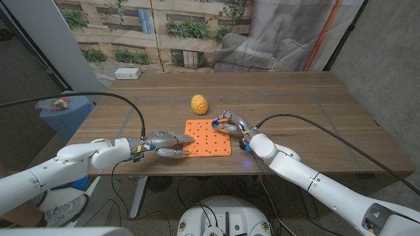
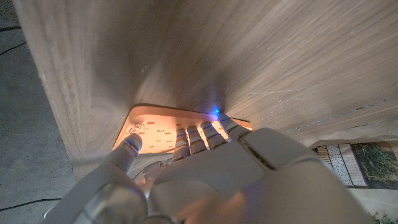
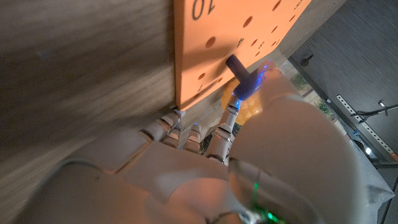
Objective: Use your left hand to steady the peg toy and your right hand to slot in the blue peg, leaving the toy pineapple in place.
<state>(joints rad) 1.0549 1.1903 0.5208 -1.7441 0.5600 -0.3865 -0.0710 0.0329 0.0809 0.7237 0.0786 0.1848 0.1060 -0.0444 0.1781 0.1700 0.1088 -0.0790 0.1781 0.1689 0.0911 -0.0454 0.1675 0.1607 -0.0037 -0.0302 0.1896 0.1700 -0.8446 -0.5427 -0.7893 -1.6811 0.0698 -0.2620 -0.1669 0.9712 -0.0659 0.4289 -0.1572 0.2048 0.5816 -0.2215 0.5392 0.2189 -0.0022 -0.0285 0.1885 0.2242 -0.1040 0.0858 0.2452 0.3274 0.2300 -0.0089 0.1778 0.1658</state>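
Observation:
The orange peg toy [image 1: 209, 141] is a flat board with holes lying mid-table. My left hand [image 1: 170, 144] reaches in from the left, and its fingers [image 2: 202, 134] rest on the board's [image 2: 152, 127] left edge. My right hand [image 1: 231, 123] hovers over the far right corner, pinching the blue peg [image 3: 239, 66]. In the right wrist view the peg's tip meets the orange board [image 3: 211, 25] near a hole; whether it sits inside one I cannot tell. The yellow toy pineapple [image 1: 199, 103] stands just beyond the board, apart from both hands.
A white power strip [image 1: 127, 73] lies at the table's far left corner. Black cables trail from both arms across the wood. A blue bin [image 1: 64, 108] stands off the table's left side. Bare wood stretches to the right of the board.

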